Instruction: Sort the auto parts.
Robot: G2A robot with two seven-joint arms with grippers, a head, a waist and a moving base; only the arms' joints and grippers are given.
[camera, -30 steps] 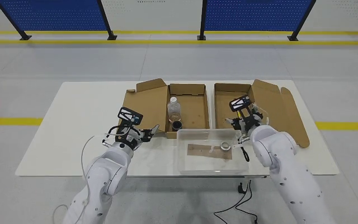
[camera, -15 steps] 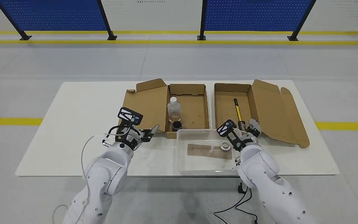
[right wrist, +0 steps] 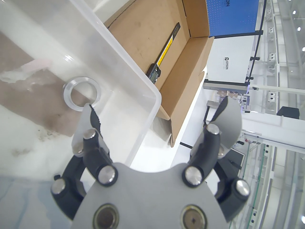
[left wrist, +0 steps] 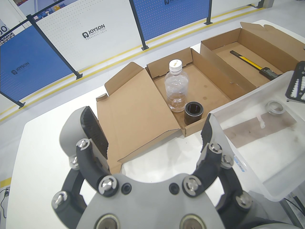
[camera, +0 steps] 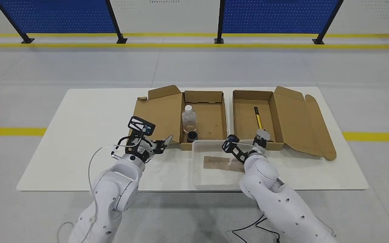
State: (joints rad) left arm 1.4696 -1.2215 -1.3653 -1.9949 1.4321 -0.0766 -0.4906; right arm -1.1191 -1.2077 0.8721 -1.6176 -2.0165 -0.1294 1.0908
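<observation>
Hanging above the table (camera: 85, 133) with the left gripper (left wrist: 149, 117), fingers spread wide and nothing between them, just off the open flap of the left box (camera: 209, 118). Finding in that box a bottle (left wrist: 176, 91), upright, and a black cylinder (left wrist: 193, 112) close against it at the near corner, touching or not, cannot tell. Finding in the right box (camera: 246, 115) a caliper (left wrist: 255, 64), flat on the floor. Straddling a corner of the clear bin (right wrist: 133, 65) with the right gripper (right wrist: 158, 104), fingers likewise apart and empty. Placing one finger over the bin's inside, tip just beside a metal ring (right wrist: 81, 92), and the other finger outside the wall. Seeing that ring flat on the bin's floor, at the edge of a brown patch. Seeing the bin close in front of both boxes.
</observation>
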